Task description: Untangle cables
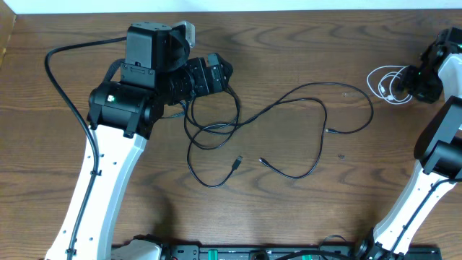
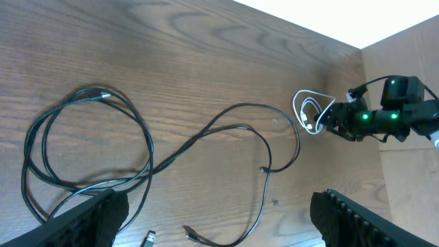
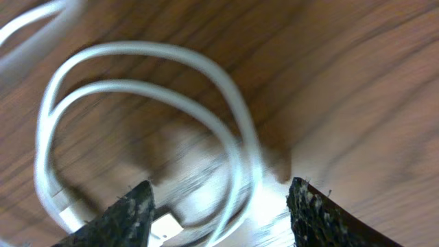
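Close-up from the right wrist: a white cord (image 3: 137, 49) lies coiled in loose rings on the wooden desk (image 1: 303, 209), filling the middle of the frame. The right end effector (image 3: 219, 189) shows in the two lower corners, part open and released. The coil sits between and beneath its tips, and nothing is gripped.

From the left wrist, the left end effector (image 2: 218, 199) likewise shows in the lower corners, released and empty. Just beyond it, at left of frame, black cords (image 2: 89, 92) form several overlapping loops. Two black strands run from them toward upper right. The white coil and the right arm sit far off at the right edge.

From overhead, the loops lie left of centre, just below the left end effector. A long strand sweeps in a wide arc to the right of centre. The white cord is at the far right edge, well apart from every black cord.

The step in hand appears to be the white cord, since the right end effector is down at it. The next move likely calls for the right end effector to close on the white cord.

Count: one white cord. Four loose plug ends (image 1: 238, 160) show on the black cords. That suggests two cords, possibly three, and where they cross I cannot tell. There are two arms and two end effectors.
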`<state>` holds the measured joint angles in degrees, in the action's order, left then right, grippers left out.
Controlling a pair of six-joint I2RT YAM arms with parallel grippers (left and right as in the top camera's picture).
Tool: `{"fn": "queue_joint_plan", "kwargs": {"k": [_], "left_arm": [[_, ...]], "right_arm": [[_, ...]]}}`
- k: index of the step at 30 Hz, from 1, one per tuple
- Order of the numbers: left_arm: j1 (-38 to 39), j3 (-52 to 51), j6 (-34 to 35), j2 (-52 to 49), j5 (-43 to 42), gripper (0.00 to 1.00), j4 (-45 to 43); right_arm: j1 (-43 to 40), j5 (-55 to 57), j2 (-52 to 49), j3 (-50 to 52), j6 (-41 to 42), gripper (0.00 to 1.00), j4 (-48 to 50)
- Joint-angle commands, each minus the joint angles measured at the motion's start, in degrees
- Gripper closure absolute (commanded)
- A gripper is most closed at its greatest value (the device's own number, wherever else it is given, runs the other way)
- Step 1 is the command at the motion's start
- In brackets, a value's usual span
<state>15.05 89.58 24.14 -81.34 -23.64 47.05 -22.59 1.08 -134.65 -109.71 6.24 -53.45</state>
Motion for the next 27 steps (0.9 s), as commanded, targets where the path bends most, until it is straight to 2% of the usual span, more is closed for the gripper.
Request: {"fn": "queue_joint_plan", "kwargs": {"k": [1,6,12,15,19,21,27], "left_arm": [[-0.2,-0.26,-0.55,-0.33,0.35,0.1,0.31],[-0.2,-0.26,-0.55,-0.33,0.37,0.1,0.28],[-0.2,-0.26,-0.55,-0.33,0.42,0.1,-0.11],[-0.2,-0.26,-0.55,-0.33,0.39,0.1,-0.39],[-0.2,-0.26,-0.52,-0.33,0.39,0.1,-0.39],[-0.2,-0.26,-0.52,-0.33,0.42,0.1,-0.42],[-0.2,-0.26,-0.55,-0.33,3.04,0.1,0.09]], "right_arm": [[-0.35,8.96,-0.52,0.83,1.64,0.44,2.78],[-1.66,8.57,-0.52,2.97,1.31,0.44,6.36],[-1.97,-6.88,-0.52,3.76,-11.72,0.41,8.26],[-1.97,-7.19,-0.76,3.76,-11.69,0.4,8.28],[-2.29,-2.05,-2.43,3.78,-10.34,0.41,8.66],[-2.49,2.38,-4.11,3.78,-7.39,0.45,10.43],[-3.45,11.98,-7.96,3.78,-1.55,0.42,22.21]]}}
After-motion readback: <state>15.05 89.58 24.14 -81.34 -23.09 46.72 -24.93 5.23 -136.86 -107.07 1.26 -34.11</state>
